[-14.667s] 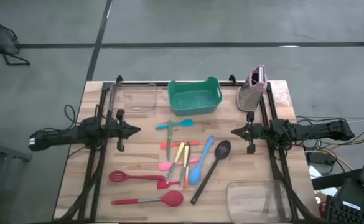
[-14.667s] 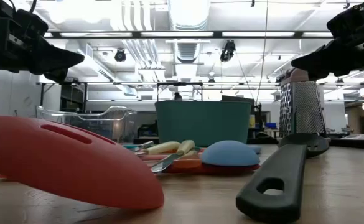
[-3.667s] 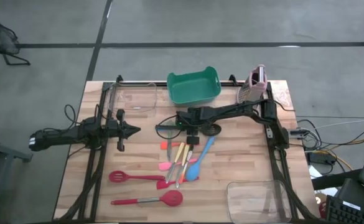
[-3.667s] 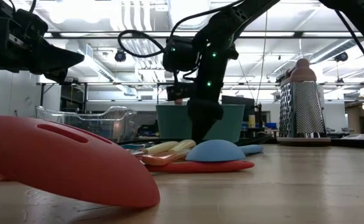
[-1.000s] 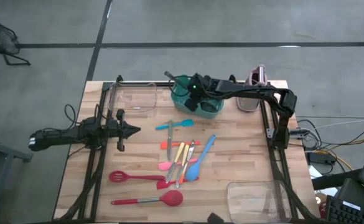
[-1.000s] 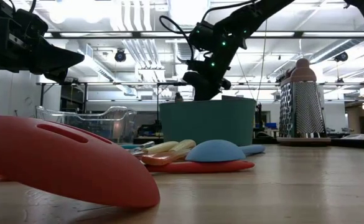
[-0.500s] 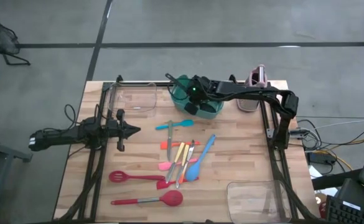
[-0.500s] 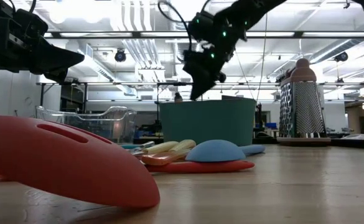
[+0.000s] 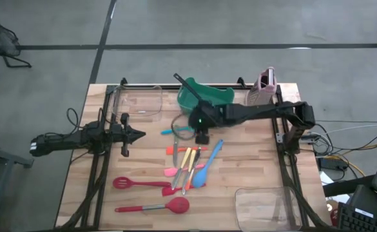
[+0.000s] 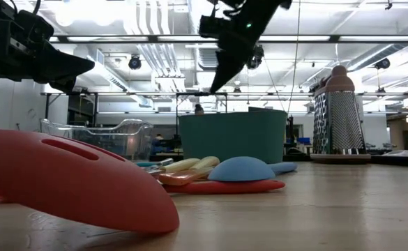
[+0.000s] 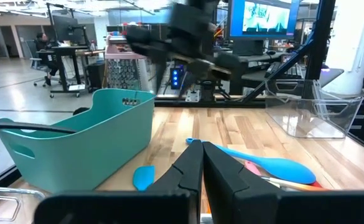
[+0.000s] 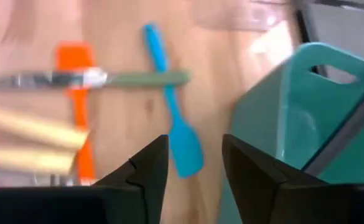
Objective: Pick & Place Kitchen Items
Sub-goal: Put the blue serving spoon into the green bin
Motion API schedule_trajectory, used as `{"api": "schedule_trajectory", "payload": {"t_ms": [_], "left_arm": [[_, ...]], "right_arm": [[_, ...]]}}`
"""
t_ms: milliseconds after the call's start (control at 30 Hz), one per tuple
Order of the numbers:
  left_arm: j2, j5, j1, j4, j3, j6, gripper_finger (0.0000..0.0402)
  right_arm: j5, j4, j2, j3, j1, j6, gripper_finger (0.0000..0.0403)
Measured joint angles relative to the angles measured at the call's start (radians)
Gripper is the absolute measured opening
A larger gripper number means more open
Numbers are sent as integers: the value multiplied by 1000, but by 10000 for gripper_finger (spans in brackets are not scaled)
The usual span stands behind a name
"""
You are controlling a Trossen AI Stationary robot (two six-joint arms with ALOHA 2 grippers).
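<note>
One right hand, fingers apart, empty, hovers beside the green bin.

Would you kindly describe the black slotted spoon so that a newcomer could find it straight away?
Start at the green bin at the far edge of the table, between the clear tub and the upright grater. The black slotted spoon stands in it, its handle slanting out over the rim. It is the only utensil inside the bin; the coloured ones lie on the table.

green bin, upright grater, clear tubs
</note>
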Motion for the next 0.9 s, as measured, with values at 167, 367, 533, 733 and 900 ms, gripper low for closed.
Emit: {"api": "schedule_trajectory", "payload": {"t_ms": [167,367,533,733,900], "left_arm": [[0,0,0,0,0,0,19],[0,0,0,0,0,0,19],[0,0,0,0,0,0,19],[0,0,0,0,0,0,19],[0,0,0,0,0,0,19]], "right_arm": [[-4,-110,2,-12,119,-89,177],[-77,-148,16,-41,200,-83,184],[-102,-145,44,-79,224,-70,171],[-151,-141,77,-124,231,-55,154],[-156,-68,78,-175,231,-66,154]]}}
